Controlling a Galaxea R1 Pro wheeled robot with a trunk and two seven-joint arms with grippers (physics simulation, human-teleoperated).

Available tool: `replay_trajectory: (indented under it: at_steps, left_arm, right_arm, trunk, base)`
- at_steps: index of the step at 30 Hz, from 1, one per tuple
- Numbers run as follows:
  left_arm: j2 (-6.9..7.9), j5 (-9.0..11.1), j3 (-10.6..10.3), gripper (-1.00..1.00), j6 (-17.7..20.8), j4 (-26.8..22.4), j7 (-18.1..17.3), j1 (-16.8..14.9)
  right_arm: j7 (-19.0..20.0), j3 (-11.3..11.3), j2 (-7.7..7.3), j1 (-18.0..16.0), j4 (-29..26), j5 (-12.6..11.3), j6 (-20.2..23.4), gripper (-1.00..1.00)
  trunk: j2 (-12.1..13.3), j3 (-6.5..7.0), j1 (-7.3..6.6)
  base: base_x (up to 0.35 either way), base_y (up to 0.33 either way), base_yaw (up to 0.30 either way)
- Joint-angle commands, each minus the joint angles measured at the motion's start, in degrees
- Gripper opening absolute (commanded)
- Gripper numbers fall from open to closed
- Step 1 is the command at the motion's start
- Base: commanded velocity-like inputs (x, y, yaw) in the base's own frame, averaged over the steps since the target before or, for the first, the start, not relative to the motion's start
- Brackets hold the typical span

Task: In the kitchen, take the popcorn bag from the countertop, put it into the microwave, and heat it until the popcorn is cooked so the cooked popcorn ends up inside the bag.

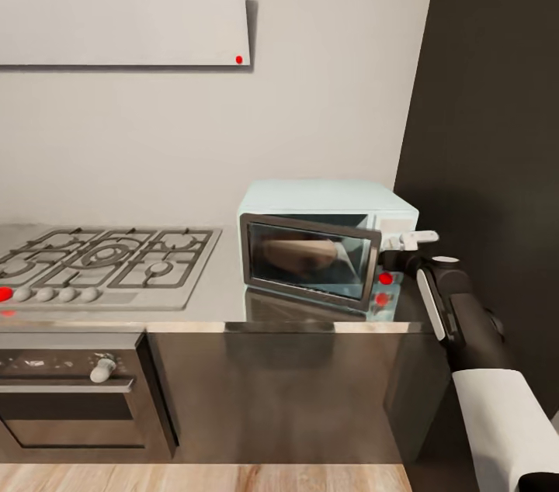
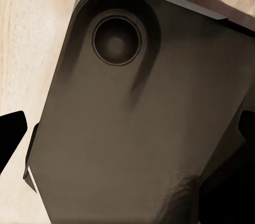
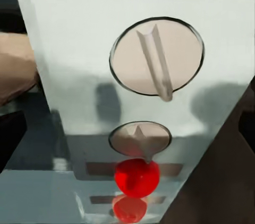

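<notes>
Steel-grey bench [image 1: 217, 306] runs under a pale wall, carrying a gas hob [image 1: 101, 263] at nine o'clock and the microwave [image 1: 326, 244] just past centre. Through its dark glass door [image 1: 307, 259], slightly ajar, the popcorn bag [image 1: 299, 250] shows tan inside. At three o'clock the right hand [image 1: 410, 238] reaches the control panel [image 3: 133, 75], facing two knobs [image 3: 156, 57] above a red dot [image 3: 137, 177]; whether it is spread or pressed together I cannot tell.
</notes>
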Motion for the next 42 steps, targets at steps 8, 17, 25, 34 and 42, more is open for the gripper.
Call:
replay_trajectory:
  at_steps: [8, 17, 25, 34, 42]
  left_arm:
    - [-0.01, 0.3, -0.1, 1.0, -0.1, -0.1, 0.0, 0.0]
    - [-0.02, 0.3, -0.1, 1.0, -0.1, -0.1, 0.0, 0.0]
    - [-0.08, 0.4, -0.1, 1.0, -0.2, -0.1, 0.2, 0.0]
    - [-0.02, 0.4, 0.1, 1.0, -0.1, -0.1, 0.3, 0.0]
    - [-0.08, 0.4, 0.0, 1.0, -0.1, -0.1, 0.3, 0.0]
  right_arm:
    - [5.7, -0.1, -0.58, 0.0, -0.1, 0.0, 0.3, 1.0]
    - [16.9, 0.0, -0.83, 0.0, -0.1, 0.6, 0.9, 1.0]
    - [19.8, 0.2, -2.1, 0.0, -0.1, 1.4, 1.0, 1.0]
    - [20.2, -1.3, -2.45, 0.0, 1.0, 1.1, 1.8, 1.0]
    - [20.4, -1.0, 0.11, 0.0, 0.5, 0.6, 2.6, 1.0]
  trunk:
    - [0.0, -0.05, 0.0]
    - [0.0, -0.05, 0.0]
    - [0.0, -0.05, 0.0]
    - [0.0, -0.05, 0.0]
    - [0.0, -0.05, 0.0]
  base:
    - [0.002, 0.0, 0.0]
    - [0.0, 0.0, 0.0]
    - [-0.064, 0.0, 0.0]
    - [-0.07, 0.0, 0.0]
    - [-0.103, 0.098, 0.0]
